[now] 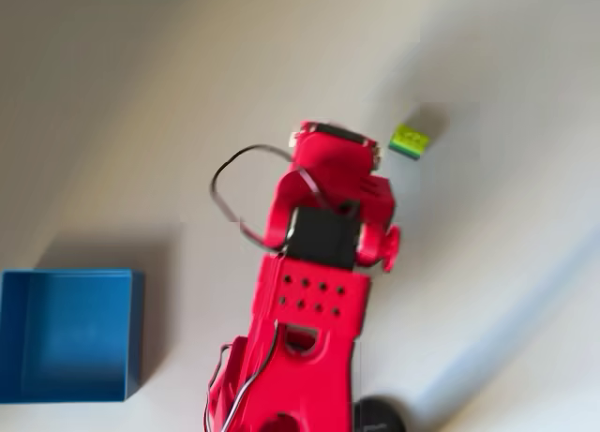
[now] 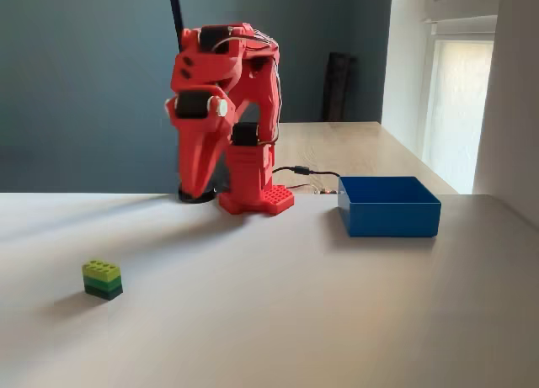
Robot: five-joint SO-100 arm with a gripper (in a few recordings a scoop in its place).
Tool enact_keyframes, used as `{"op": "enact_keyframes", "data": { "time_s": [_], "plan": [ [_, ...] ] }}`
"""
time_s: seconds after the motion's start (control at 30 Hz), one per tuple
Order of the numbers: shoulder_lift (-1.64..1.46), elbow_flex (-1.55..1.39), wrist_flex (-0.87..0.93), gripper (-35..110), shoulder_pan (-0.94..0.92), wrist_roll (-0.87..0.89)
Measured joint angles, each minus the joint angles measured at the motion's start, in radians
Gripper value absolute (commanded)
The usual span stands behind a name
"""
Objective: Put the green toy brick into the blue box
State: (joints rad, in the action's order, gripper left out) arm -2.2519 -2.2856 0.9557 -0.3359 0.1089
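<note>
1. Pale matte tabletop (image 2: 337,321) carries everything; a second wooden table (image 2: 354,148) stands behind it in the fixed view, with a dark blue-grey wall (image 2: 84,85) and a bright window (image 2: 455,102) at the right
2. Red SO-100 arm (image 2: 227,110) stands on its studded red base (image 2: 257,199), folded over forward, black servo blocks showing, black cables (image 1: 230,193) looping off it in the overhead view
3. Blue box (image 2: 389,207), open top, thin upright walls, sits on the table right of the base in the fixed view; in the overhead view the same box (image 1: 66,334) is at lower left, well apart from the arm, nothing visible inside it
4. Gripper (image 2: 195,182) points down with its tip well above the tabletop just left of the base in the fixed view; fingers look pressed together into one red wedge, but cannot tell for sure whether clenched or released; nothing seen in it
5. Green toy brick (image 2: 103,279) sits on the table, lime-yellow studded top over darker green layers, front left in the fixed view, well apart from gripper and box; in the overhead view the brick (image 1: 410,141) lies just right of the arm's far end, blurred, not touching it
</note>
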Motion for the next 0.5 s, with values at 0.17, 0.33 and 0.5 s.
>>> {"op": "enact_keyframes", "data": {
  "time_s": [0.17,0.33,0.5],
  "plan": [
    [0.143,0.064,0.000,23,-0.075,0.009],
    [0.267,0.137,0.000,24,-0.137,0.025],
    [0.393,0.224,0.000,23,-0.187,0.041]
  ]
}}
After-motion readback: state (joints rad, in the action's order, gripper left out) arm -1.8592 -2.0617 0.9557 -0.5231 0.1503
